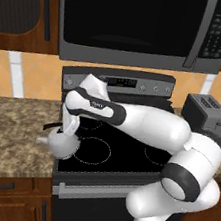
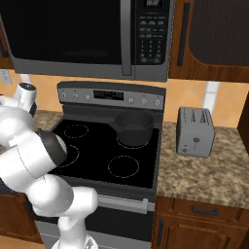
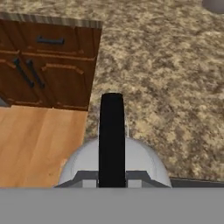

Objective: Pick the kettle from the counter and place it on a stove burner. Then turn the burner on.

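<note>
While the gripper is clamping its dark arched handle | kettle is hanging at cooktop's 9 o'clock edge | granite counter is lying beside.

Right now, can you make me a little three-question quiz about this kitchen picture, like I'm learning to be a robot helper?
1. True or false: the small rounded silver-grey kettle already sits in the middle of the widest white dotted ring on the glossy black cooktop.
2. What holds the kettle's dark arched handle? A) the two-finger gripper B) nothing C) the silver toaster
3. Fill in: the dark round pot sits on the ____.

Key: 1 false, it is at the cooktop's left edge; 2 A; 3 cooktop.
</note>
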